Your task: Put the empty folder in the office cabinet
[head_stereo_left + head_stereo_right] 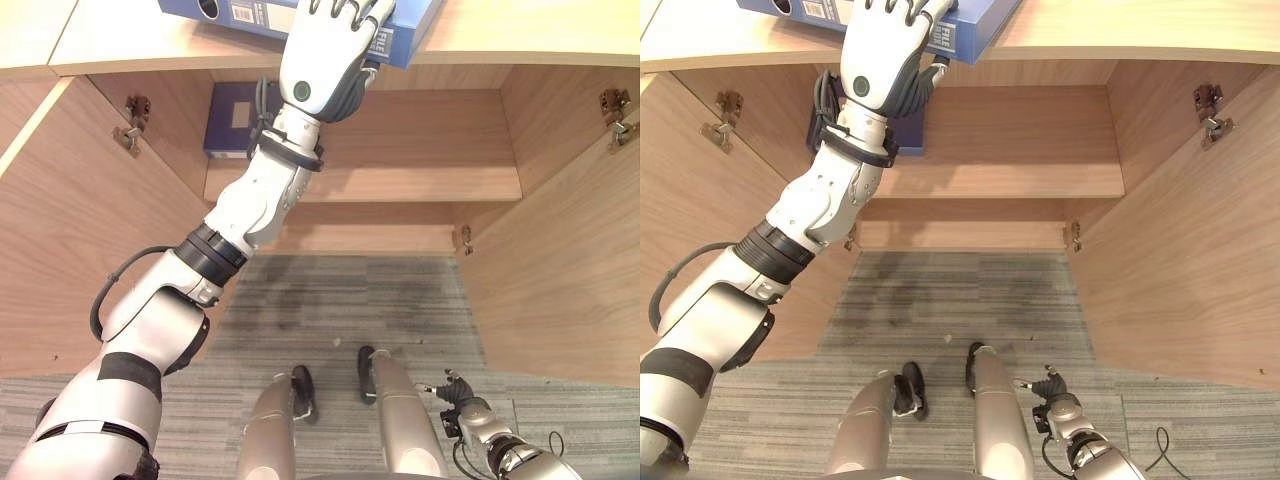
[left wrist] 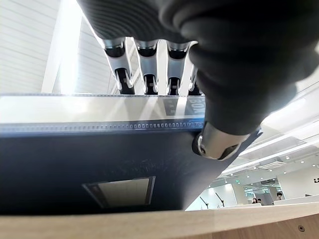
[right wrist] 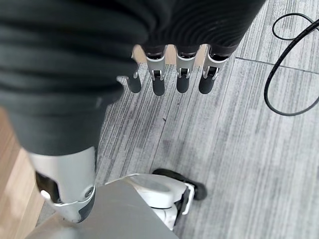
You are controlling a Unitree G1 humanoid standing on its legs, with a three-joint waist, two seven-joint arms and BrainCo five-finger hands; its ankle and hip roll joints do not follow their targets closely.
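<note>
The left hand (image 1: 325,70) is clamped on the blue cardboard folder (image 1: 255,15) lying atop the open wooden cabinet (image 1: 420,180), whose shelf awaits it; the right hand (image 3: 169,74) hangs slack-fingered.

The left arm stretches up and forward, wrist straight, its left hand (image 1: 325,70) clamped on something — fingers (image 2: 149,74) over the top, thumb beneath. The right hand (image 3: 169,74) hangs low at the side (fingers relaxed, loosely straight) — holding nothing.
</note>
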